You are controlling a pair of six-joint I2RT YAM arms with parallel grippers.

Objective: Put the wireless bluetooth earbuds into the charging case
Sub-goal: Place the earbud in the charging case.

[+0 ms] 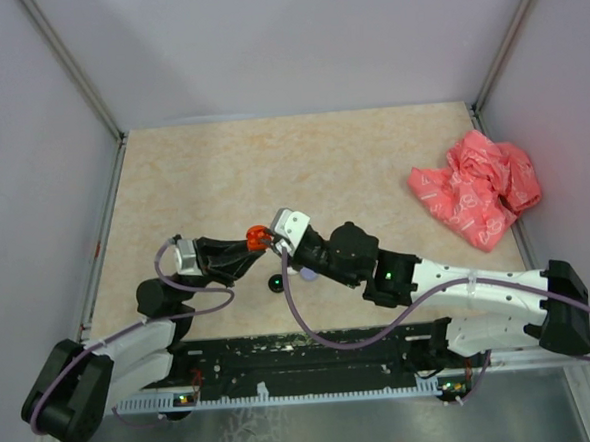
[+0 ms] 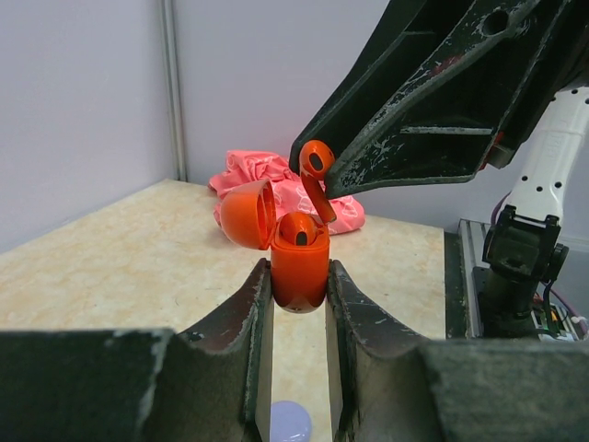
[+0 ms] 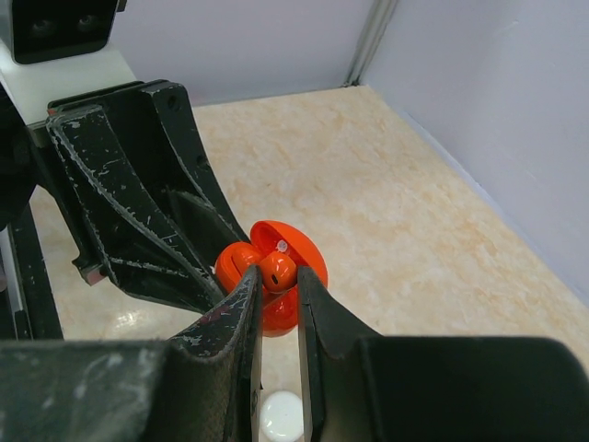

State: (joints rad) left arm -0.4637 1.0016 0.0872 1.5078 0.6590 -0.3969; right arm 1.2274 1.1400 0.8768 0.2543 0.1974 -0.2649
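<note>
Above the beige table [image 1: 321,159], the left gripper [image 2: 299,273] clamps the orange charging case [image 2: 300,281] upright, its lid [image 2: 247,214] hinged open. 1 earbud [image 2: 296,230] sits in the case. The right gripper [image 3: 277,276] pinches a second orange earbud [image 2: 317,175], stem angled down, just above the case's mouth and beside the seated one. The black fingers of the 2 grippers crowd nose to nose around the case, leaving little room there. On the table beneath lie a pale lilac disc [image 2: 287,422] and a black disc [image 1: 276,282]. A crumpled pink bag [image 1: 478,190] lies well apart at the far right.
</note>
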